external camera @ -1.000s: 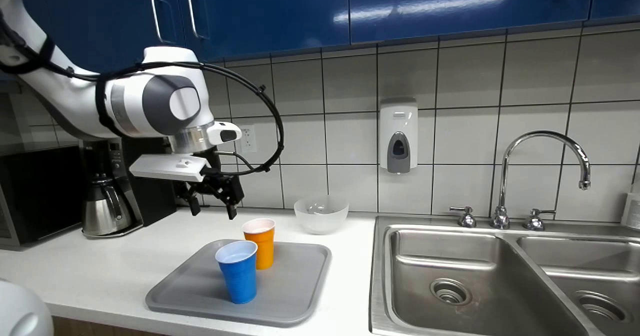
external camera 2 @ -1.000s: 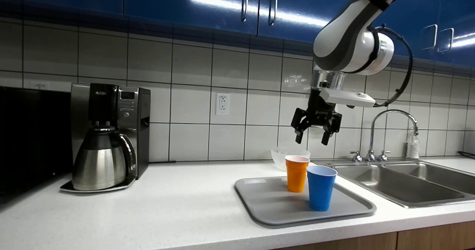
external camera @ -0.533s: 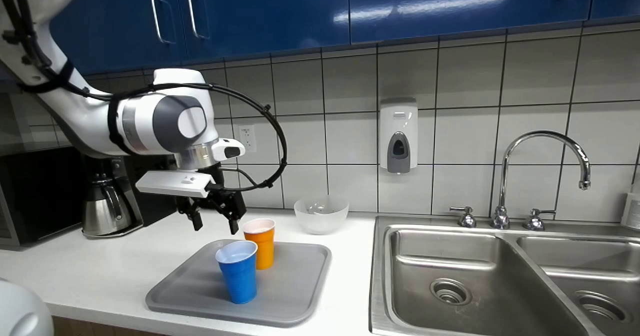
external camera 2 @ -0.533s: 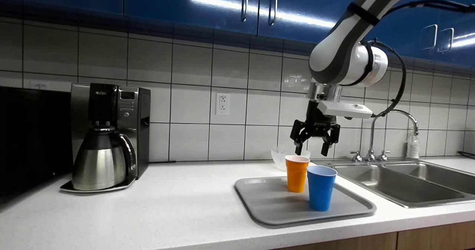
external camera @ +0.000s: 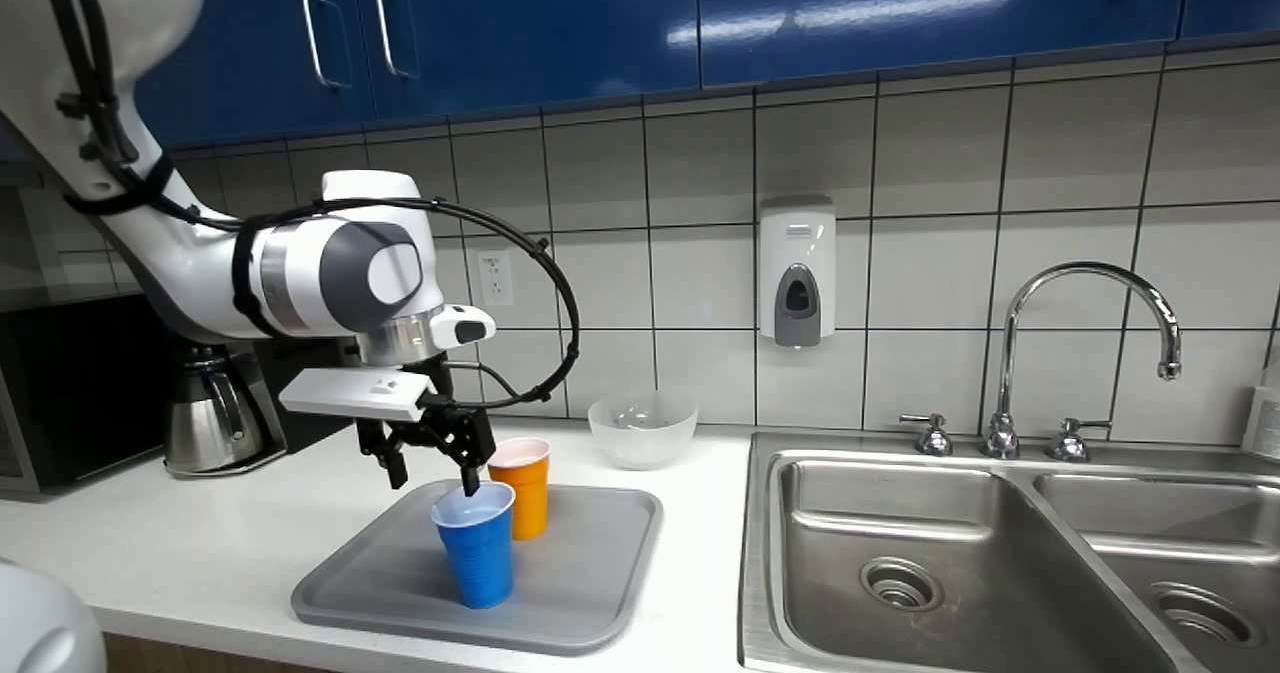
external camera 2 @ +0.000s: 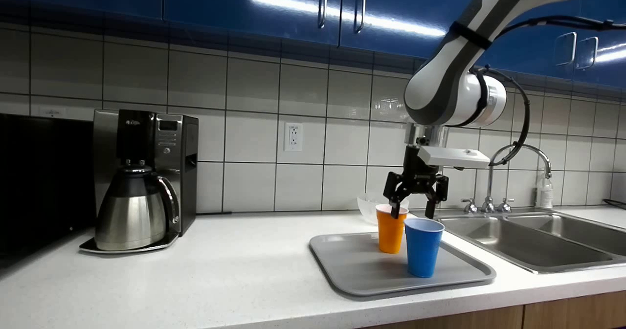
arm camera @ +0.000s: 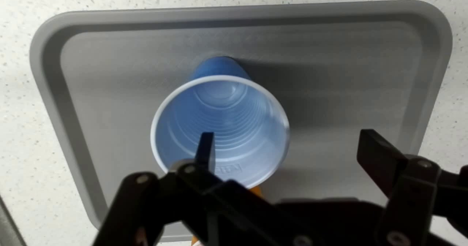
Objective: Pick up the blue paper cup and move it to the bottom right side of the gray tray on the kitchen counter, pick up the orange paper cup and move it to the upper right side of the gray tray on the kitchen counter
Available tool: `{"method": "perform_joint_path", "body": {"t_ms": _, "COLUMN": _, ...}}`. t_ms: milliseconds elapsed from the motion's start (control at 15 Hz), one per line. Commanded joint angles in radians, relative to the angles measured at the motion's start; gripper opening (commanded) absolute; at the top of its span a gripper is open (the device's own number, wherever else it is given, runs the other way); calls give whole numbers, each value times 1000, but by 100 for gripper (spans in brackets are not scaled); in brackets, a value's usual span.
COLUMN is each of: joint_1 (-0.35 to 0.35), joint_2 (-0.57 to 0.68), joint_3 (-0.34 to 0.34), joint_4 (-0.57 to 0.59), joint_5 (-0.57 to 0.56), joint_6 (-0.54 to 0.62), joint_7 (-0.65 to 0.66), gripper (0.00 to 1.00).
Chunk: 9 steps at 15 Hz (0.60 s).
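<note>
Blue paper cup [external camera 2: 423, 251] stands upright, in an exterior view, toward four o'clock on the gray tray [external camera 2: 352, 258]. Above, at eleven o'clock, the gripper [external camera 2: 412, 215] points downward, jaws parted; the arm [external camera 2: 447, 75] slants toward one o'clock, its upper end cut off. Beyond, at ten, a jaw partly masks the orange paper cup [external camera 2: 390, 237].

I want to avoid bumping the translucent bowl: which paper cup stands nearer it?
The orange paper cup, farther back; the blue paper cup stands nearer the front of the gray tray.
</note>
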Motion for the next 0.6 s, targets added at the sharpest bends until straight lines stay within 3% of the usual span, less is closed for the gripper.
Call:
{"method": "perform_joint_path", "body": {"t_ms": 0, "joint_1": -24, "joint_2": 38, "joint_3": 10, "joint_4": 16, "joint_5": -40, "joint_6": 20, "joint_7": 12, "gripper": 100}}
{"method": "perform_joint_path", "body": {"t_ms": 533, "joint_1": -25, "joint_2": 95, "joint_3": 9, "joint_4": 22, "joint_5": -56, "joint_6": 29, "joint_7": 17, "gripper": 100}}
